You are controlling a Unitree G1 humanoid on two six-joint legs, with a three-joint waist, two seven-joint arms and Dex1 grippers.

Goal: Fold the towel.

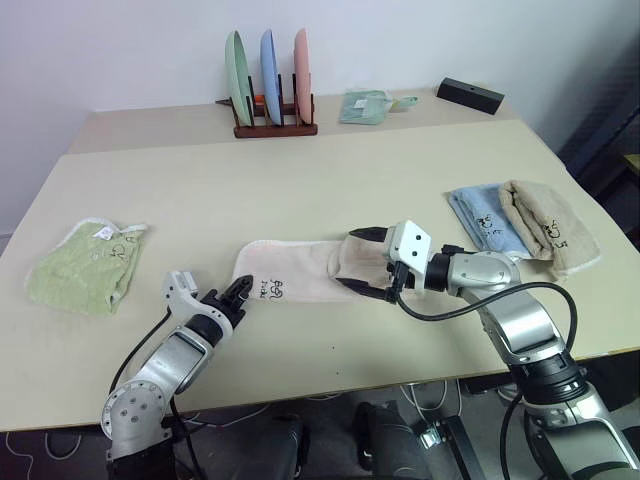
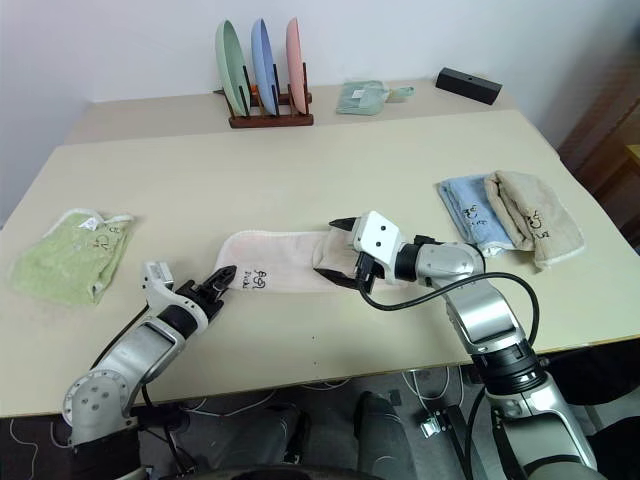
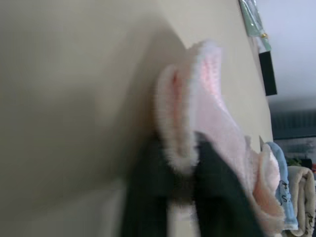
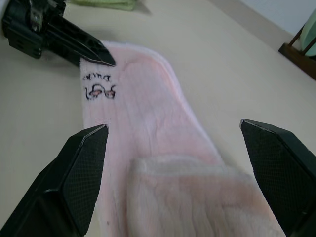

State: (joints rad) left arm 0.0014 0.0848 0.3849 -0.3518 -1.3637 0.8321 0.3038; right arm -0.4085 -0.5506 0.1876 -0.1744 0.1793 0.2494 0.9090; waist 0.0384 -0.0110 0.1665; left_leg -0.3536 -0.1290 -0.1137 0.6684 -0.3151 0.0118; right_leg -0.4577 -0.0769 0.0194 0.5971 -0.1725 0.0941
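Note:
The pale pink towel (image 1: 300, 272) lies on the table as a long strip, with its right end doubled over into a thicker pad. A small dark printed mark (image 4: 98, 89) sits near its left end. My left gripper (image 1: 243, 290) is shut on the towel's left edge beside that mark; in the left wrist view the two dark fingers (image 3: 217, 192) pinch the fluffy hem (image 3: 182, 148). Over the doubled right end my right gripper (image 1: 365, 263) hovers open, its fingers (image 4: 79, 173) spread wide with the pink cloth (image 4: 143, 113) below them.
A light green towel (image 1: 85, 265) lies at the left. Blue (image 1: 480, 220) and beige (image 1: 545, 225) folded towels lie at the right. A rack of three plates (image 1: 270, 90), a small green cloth (image 1: 365, 105) and a black box (image 1: 470, 95) stand at the back.

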